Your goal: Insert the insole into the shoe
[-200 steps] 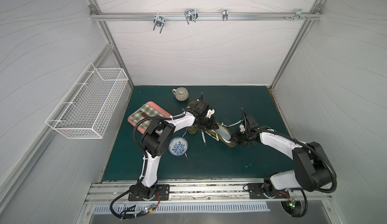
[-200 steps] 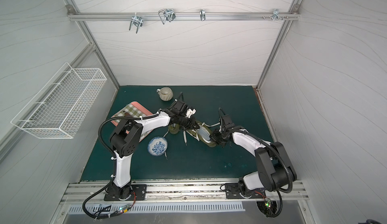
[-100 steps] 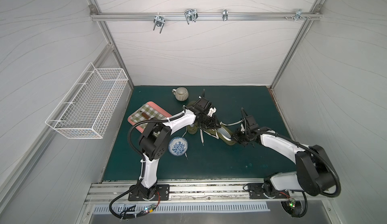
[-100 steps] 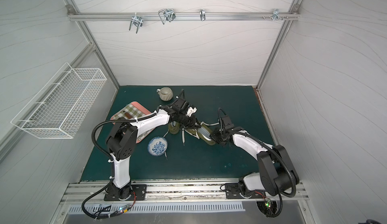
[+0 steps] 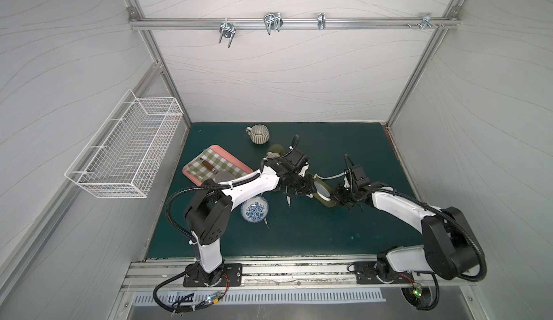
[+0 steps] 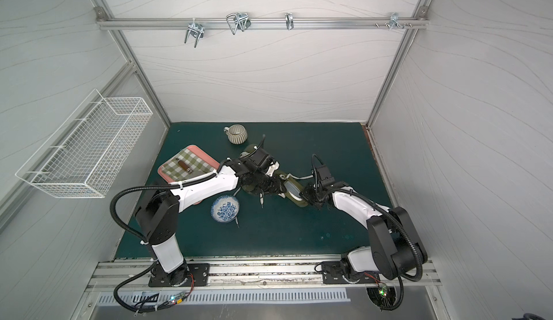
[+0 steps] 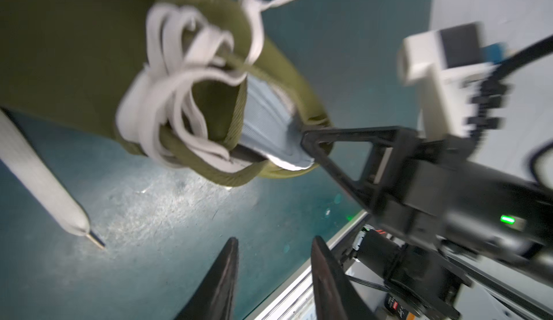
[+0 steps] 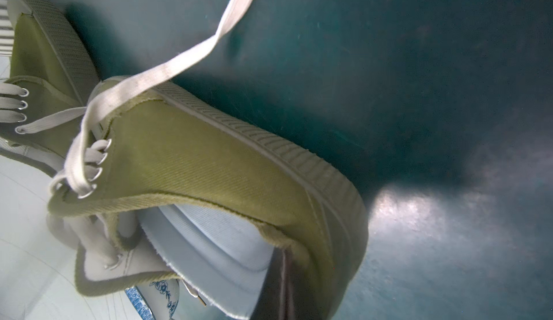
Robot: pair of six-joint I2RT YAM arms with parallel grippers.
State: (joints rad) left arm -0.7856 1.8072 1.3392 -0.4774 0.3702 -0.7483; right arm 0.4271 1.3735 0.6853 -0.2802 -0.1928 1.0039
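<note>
Blue insole point(image 7: 269, 118), seemingly against right tool point(image 7: 303, 137)

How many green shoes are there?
2. One shoe lies between the arms, insole in its opening; the other shoe is partly hidden under the left arm, near the striped mug.

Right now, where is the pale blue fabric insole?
The pale blue insole sits inside the olive-green canvas shoe, mid-table in both top views, its heel end riding up at the heel rim beside the right gripper.
</note>
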